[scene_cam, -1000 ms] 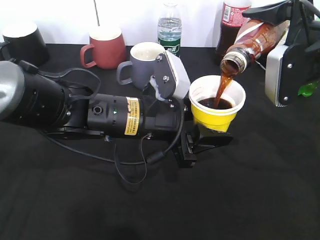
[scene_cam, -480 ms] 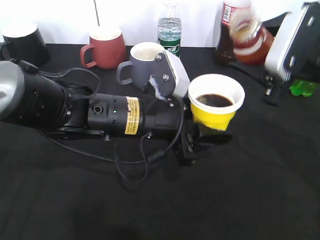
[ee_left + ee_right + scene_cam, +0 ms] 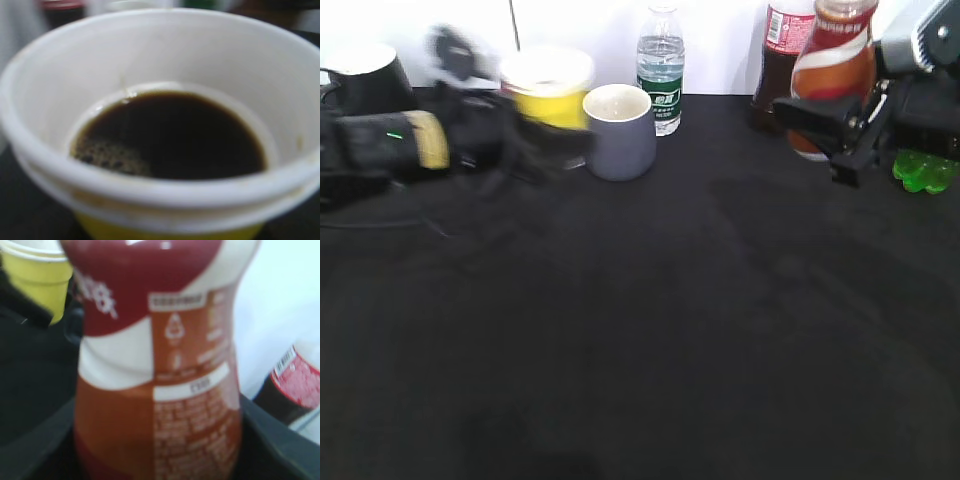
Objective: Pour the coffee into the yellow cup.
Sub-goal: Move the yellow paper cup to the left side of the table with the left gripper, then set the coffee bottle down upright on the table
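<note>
The yellow cup (image 3: 548, 98) is blurred at the back left, just left of the grey mug, held in my left gripper (image 3: 530, 140). In the left wrist view the cup (image 3: 165, 55) fills the frame, with dark coffee in its white inside; the jaws are hidden under it. The coffee bottle (image 3: 832, 60), with its orange-red and white label, stands upright at the back right in my right gripper (image 3: 840, 125). It fills the right wrist view (image 3: 160, 365), black fingers on either side. The yellow cup also shows there at top left (image 3: 42, 282).
A grey mug (image 3: 620, 130), a clear water bottle (image 3: 660, 65) and a taller dark red-labelled bottle (image 3: 778, 60) stand along the back edge. A black mug (image 3: 365, 75) is at far left. A green object (image 3: 923, 170) lies at far right.
The pouring has stopped and the bottle has swung upright and back to the right. My left arm has pulled away fast to the back left with the yellow cup of coffee.
</note>
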